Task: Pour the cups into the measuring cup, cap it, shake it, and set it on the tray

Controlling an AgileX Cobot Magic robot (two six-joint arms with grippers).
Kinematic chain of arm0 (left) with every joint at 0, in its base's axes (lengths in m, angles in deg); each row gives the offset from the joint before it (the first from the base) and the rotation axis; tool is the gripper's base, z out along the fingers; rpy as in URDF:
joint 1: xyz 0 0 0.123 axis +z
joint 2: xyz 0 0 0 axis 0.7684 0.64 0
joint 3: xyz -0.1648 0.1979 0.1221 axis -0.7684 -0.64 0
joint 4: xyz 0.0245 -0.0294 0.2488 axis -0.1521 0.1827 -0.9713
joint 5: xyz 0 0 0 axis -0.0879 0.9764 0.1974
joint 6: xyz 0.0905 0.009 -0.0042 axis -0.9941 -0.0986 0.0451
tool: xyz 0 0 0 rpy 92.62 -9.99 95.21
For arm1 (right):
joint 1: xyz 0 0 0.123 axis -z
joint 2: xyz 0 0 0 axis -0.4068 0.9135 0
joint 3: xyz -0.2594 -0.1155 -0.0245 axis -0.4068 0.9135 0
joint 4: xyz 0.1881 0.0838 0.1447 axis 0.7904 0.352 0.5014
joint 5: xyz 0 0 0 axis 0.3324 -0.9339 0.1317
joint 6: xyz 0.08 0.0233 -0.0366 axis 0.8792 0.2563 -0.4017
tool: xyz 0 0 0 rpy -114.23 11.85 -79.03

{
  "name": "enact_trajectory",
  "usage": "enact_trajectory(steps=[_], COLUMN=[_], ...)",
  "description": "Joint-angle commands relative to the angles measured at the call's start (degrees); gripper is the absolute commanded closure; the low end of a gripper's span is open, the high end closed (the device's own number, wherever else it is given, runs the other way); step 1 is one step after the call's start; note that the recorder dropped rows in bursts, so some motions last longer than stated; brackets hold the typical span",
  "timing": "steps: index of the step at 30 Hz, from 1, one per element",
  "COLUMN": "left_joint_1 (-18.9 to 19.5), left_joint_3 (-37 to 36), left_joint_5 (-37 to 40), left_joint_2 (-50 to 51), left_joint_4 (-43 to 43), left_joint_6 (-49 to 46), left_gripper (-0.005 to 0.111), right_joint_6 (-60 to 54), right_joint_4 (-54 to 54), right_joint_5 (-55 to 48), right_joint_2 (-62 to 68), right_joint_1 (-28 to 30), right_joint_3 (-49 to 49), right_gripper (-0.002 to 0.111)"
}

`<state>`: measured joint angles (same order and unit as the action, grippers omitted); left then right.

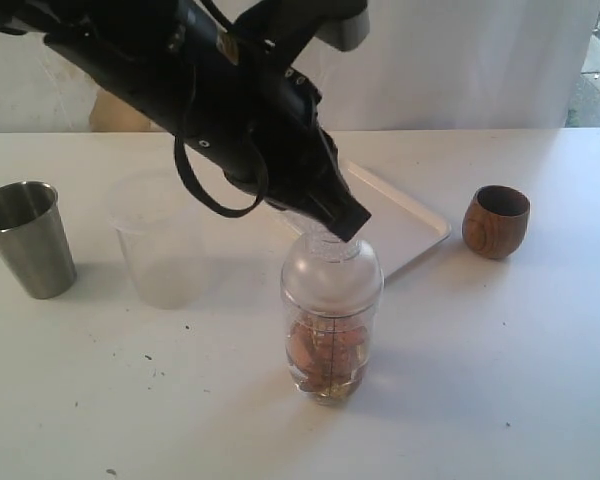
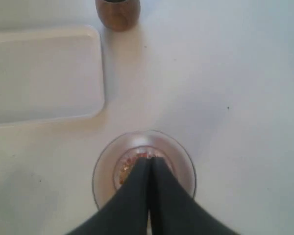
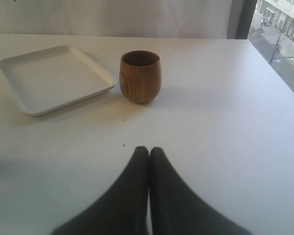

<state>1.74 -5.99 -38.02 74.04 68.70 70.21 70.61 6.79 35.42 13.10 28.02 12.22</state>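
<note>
The measuring cup (image 1: 330, 345) stands mid-table with brownish bits in its bottom and a frosted domed cap (image 1: 331, 277) on top. My left gripper (image 1: 351, 226) is shut, and its tips are moving close to the crown of that cap. Looking straight down in the left wrist view, the same gripper (image 2: 149, 159) sits over the round cap (image 2: 182, 164). The steel tumbler (image 1: 28, 238) and the frosted plastic cup (image 1: 160, 250) stand at the left. The wooden cup (image 1: 496, 221) (image 3: 140, 76) is at the right, beside the white tray (image 1: 412, 226) (image 3: 54, 78). My right gripper (image 3: 149, 149) is shut and empty above bare table.
The left arm's black body and a looping cable (image 1: 215, 190) hang over the table's middle and hide part of the tray. The table's right edge (image 3: 277, 68) runs near a window. Small dark specks lie on the white tabletop (image 1: 150, 358).
</note>
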Motion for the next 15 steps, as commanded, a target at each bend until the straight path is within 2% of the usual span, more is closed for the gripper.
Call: enact_trajectory(steps=[1,7,15], left_joint_1=[-0.28,-0.28,-0.28], left_joint_3=[-0.58,-1.73,-1.39], left_joint_5=[6.76,3.02,2.10], left_joint_2=[0.45,0.48,-0.22], left_joint_4=[-1.80,-2.19,-1.61], left_joint_6=[-1.55,-0.95,-0.51], left_gripper=[0.107,0.107,0.107], right_joint_6=[-0.54,-0.54,-0.54], right_joint_4=[-0.11,-0.11,-0.11], right_joint_5=[0.43,0.43,0.43], right_joint_2=[-0.39,-0.39,-0.39], right_joint_1=[-0.29,-0.29,-0.29], right_joint_3=[0.16,0.16,0.16], right_gripper=[0.108,0.108,0.108])
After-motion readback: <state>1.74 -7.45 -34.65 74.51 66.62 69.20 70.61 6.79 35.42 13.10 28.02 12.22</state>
